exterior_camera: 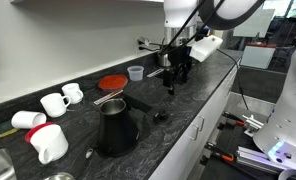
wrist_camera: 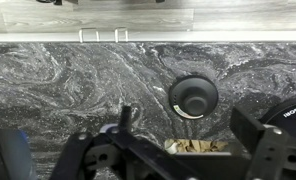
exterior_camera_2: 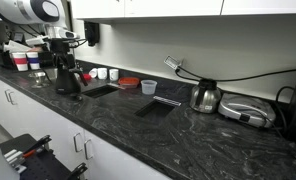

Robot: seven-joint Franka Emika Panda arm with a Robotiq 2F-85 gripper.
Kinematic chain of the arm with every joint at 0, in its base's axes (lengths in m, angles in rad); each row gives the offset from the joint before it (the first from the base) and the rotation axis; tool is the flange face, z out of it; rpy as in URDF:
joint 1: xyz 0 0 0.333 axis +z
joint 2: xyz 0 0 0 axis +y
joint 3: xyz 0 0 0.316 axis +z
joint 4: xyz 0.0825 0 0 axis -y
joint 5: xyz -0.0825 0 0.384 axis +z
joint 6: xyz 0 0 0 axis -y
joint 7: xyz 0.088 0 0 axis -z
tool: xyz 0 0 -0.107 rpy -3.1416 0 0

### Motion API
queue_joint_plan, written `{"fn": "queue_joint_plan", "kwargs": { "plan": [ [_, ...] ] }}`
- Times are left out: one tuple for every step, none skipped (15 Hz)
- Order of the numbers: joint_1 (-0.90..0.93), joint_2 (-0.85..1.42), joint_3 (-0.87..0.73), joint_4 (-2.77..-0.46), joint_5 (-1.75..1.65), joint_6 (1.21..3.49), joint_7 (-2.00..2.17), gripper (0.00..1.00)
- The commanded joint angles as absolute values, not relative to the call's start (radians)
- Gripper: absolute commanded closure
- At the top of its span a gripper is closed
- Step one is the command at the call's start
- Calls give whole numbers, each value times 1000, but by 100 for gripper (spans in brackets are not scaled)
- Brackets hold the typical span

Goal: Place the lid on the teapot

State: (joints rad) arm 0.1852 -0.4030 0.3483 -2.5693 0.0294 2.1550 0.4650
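Wrist view: the lid (wrist_camera: 193,97), a small round black disc, lies flat on the dark, white-veined stone table (wrist_camera: 78,85). Its top is matte. A raised round knob sits at the centre, and a thin pale ring runs round part of the rim. The lid is upright, knob up, and touches nothing else. The claw (wrist_camera: 185,130) enters from the lower edge with its two fingers spread wide, one to each side of the lid, and holds nothing. The lid lies ahead of the fingertips, free on the table. A black curved body at the right edge carries small white lettering that reads COSORI; whether this is the pot cannot be told.

Exterior view: the teapot (exterior_camera: 115,125) stands upright near the front of the table. It is matte black, broader at the base than at the open top, with a thin spout. The lid (exterior_camera: 160,117) shows here only as a small dark shape on the table beside the pot and apart from it. The claw (exterior_camera: 171,80) hangs above the table, farther back than the lid. A flat red disc (exterior_camera: 112,82) and a small pale cup (exterior_camera: 136,72) lie behind the pot, near the wall. Four white mugs (exterior_camera: 53,102) are grouped on the table to one side of the pot; some lie tipped over.
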Motion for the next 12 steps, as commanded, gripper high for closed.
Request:
{"fn": "queue_joint_plan", "kwargs": {
  "plan": [
    [191, -402, 342, -2569, 27, 2153, 467, 0],
    [186, -395, 345, -2571, 29, 2170, 486, 0],
    [184, -386, 347, -2572, 28, 2184, 493, 0],
    [182, -379, 349, -2573, 26, 2191, 502, 0],
    [184, -368, 346, -2574, 34, 2204, 505, 0],
    [185, -358, 343, -2576, 42, 2216, 506, 0],
    [188, -344, 337, -2579, 56, 2234, 505, 0],
    [190, -329, 332, -2580, 68, 2250, 504, 0],
    [191, -311, 328, -2582, 80, 2268, 501, 0],
    [191, -294, 325, -2583, 87, 2289, 500, 0],
    [191, -269, 321, -2582, 97, 2315, 495, 0],
    [189, -244, 319, -2576, 93, 2323, 494, 0]
  ]
}}
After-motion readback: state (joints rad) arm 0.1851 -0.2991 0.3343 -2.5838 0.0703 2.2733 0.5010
